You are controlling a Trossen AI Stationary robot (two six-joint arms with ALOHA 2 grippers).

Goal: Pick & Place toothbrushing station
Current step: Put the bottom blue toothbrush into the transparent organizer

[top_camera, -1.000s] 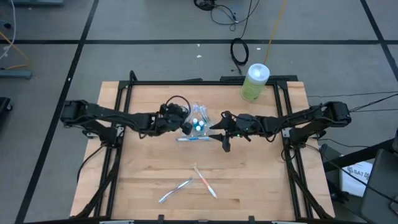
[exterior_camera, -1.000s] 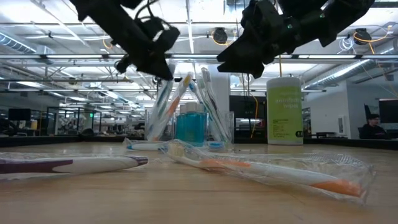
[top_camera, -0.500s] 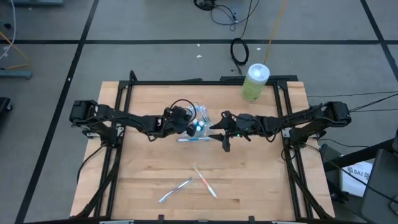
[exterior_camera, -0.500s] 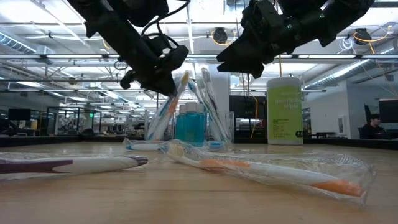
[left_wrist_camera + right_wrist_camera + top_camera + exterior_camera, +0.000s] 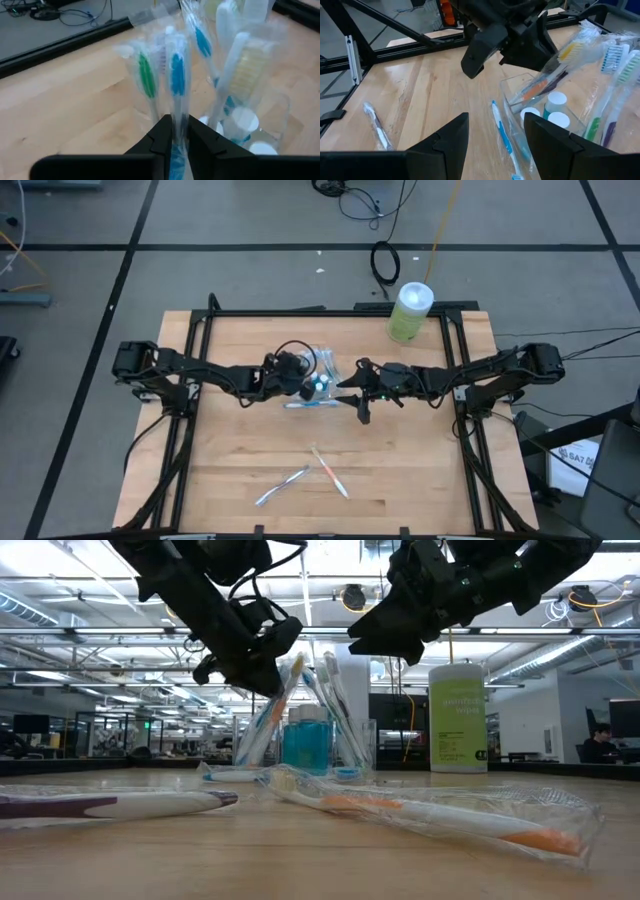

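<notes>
Clear plastic cup (image 5: pixel 318 380) of wrapped toothbrushes (image 5: pixel 300 705) mid-counter (image 5: pixel 240 450), between both arms; left jaws (image 5: pixel 176 131) at the cup's brushes, narrowly parted around a blue-handled wrapped toothbrush (image 5: pixel 175 75); right jaws (image 5: pixel 495 127) spread wide, empty, just beside the cup; two loose toothbrushes (image 5: pixel 315 473) lying nearer the front edge

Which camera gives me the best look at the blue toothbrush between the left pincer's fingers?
Left wrist view: the blue toothbrush, wrapped, stands between the left pincer fingers, above the clear cup. The low view only shows that pincer at the brush tops; high and right wrist views don't single it out.
</notes>
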